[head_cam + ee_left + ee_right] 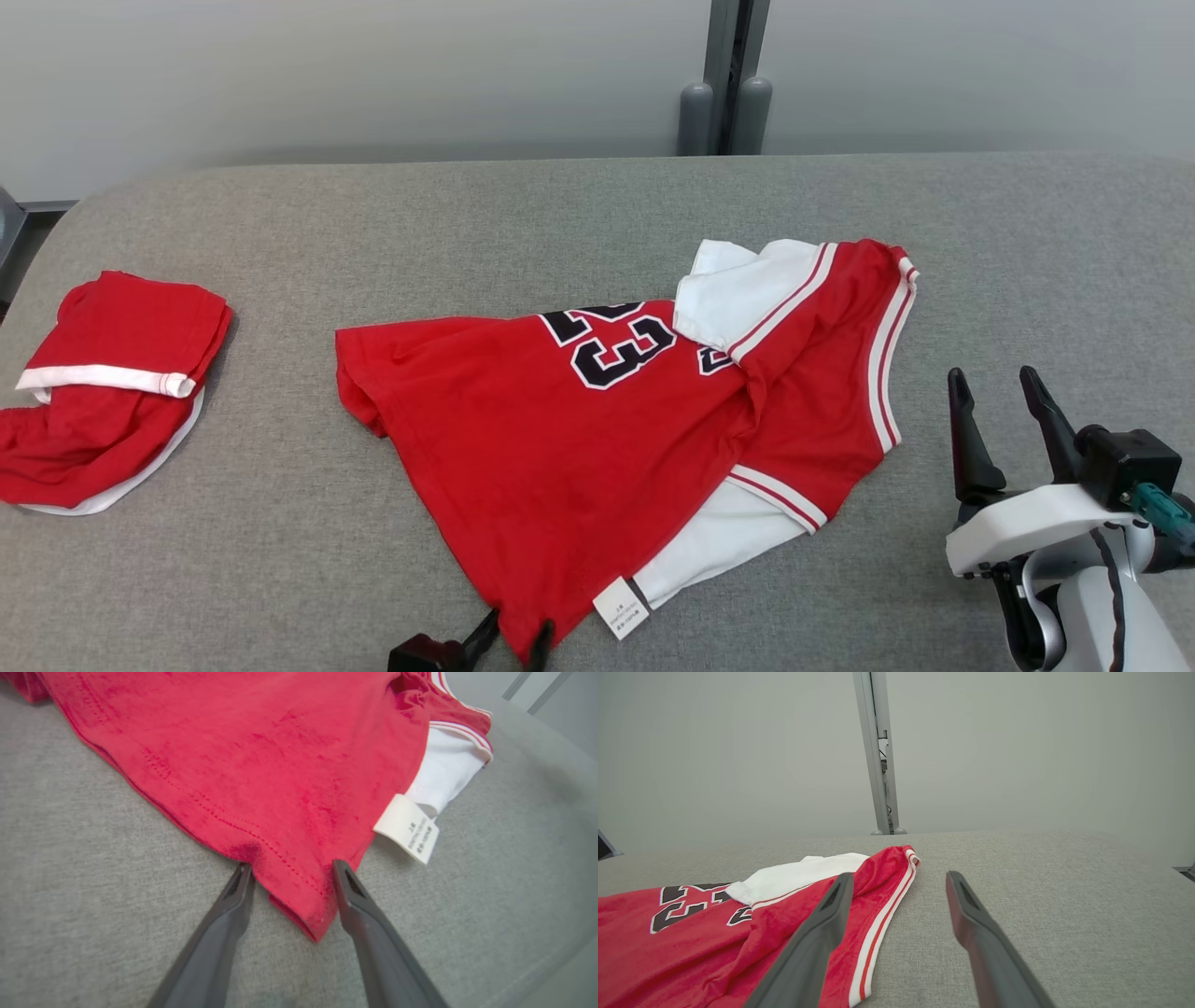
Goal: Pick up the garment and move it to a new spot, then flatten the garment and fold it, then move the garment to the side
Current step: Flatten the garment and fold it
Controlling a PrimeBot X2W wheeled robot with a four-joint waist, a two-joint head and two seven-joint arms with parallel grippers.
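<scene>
Grey tbl (560, 205): jersey (560, 439); 2nd garment (121, 336) L.

A bare indoor robot test space, most likely a lab. A wide table (597, 215) covered in grey woven fabric, with rounded corners, spreads across the head view. Behind it stand smooth, pale grey wall panels (373, 75), meeting at a grey metal post (738, 56) with two rounded feet (695, 117). In the right wrist view, thin cables run along the post. A white robot arm (1046, 523) reaches over the table, where a red jersey (560, 439) and a second red garment (112, 392) lie.
</scene>
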